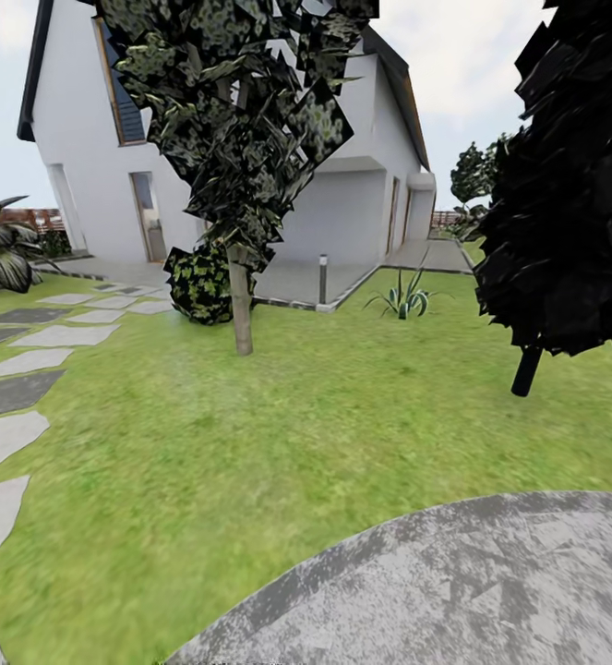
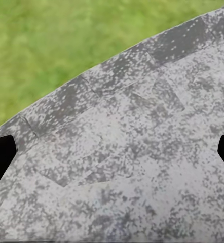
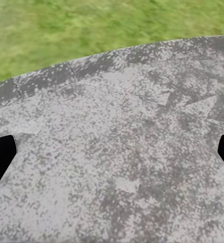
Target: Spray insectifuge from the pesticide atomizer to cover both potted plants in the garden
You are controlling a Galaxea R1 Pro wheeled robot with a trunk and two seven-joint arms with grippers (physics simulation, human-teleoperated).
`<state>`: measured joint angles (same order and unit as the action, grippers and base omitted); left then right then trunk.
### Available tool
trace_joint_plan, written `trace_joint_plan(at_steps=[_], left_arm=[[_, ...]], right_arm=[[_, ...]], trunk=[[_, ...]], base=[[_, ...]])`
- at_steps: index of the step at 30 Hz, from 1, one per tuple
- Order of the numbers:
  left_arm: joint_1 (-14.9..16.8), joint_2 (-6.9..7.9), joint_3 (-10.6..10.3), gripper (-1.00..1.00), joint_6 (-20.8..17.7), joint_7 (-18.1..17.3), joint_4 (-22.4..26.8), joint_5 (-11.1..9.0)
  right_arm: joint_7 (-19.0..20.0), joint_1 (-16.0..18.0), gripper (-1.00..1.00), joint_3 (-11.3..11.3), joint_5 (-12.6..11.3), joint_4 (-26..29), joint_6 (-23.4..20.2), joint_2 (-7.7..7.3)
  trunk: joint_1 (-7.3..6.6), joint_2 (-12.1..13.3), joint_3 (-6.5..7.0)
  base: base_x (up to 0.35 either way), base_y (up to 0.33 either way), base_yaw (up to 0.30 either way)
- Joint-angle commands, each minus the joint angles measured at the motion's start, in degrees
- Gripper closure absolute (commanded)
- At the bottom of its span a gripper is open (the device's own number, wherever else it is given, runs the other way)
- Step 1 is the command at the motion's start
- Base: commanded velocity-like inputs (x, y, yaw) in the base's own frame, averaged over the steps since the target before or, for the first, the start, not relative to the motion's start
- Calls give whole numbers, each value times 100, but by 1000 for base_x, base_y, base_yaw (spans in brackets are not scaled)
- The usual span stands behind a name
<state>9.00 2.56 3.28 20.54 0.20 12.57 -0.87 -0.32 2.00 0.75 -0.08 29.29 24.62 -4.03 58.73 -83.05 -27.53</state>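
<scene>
Looking forward from the head camera, the robot is facing the garden: a green lawn [image 1: 278,443] is spreading ahead, and the curved edge of a round grey patio [image 1: 490,591] is lying at the near right. Grey and white stepping stones [image 1: 15,406] are running along the left side toward a white house [image 1: 342,203]. A thin-trunked tree [image 1: 241,305] is standing in the middle of the grass, with a small round bush [image 1: 199,282] just beside it. A very dark tree [image 1: 564,185] is rising at the right, and a spiky green plant [image 1: 402,300] is growing near the paving of the house. In the left wrist view the left gripper [image 2: 112,152] is hanging over the patio stone near the grass border, its two dark fingertips [image 2: 0,154] showing wide apart at the picture's edges, with nothing between them. In the right wrist view the right gripper [image 3: 112,152] is also spread wide over the same paving, holding nothing.
</scene>
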Motion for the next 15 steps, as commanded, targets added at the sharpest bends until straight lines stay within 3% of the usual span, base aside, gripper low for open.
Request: trace_joint_plan(at_steps=[1, 15], left_arm=[[5, -1, 28, -100, 19, -2, -5, -9], [6, -1, 41, -100, 20, -2, -3, -9]], right_arm=[[-3, 2, -100, 2, 0, -4, 17, 3], [-3, 2, -100, -5, -1, -11, 17, 16]], trunk=[[0, -3, -12], [0, -3, -96]], base=[[0, 0, 192], [0, 0, 193]])
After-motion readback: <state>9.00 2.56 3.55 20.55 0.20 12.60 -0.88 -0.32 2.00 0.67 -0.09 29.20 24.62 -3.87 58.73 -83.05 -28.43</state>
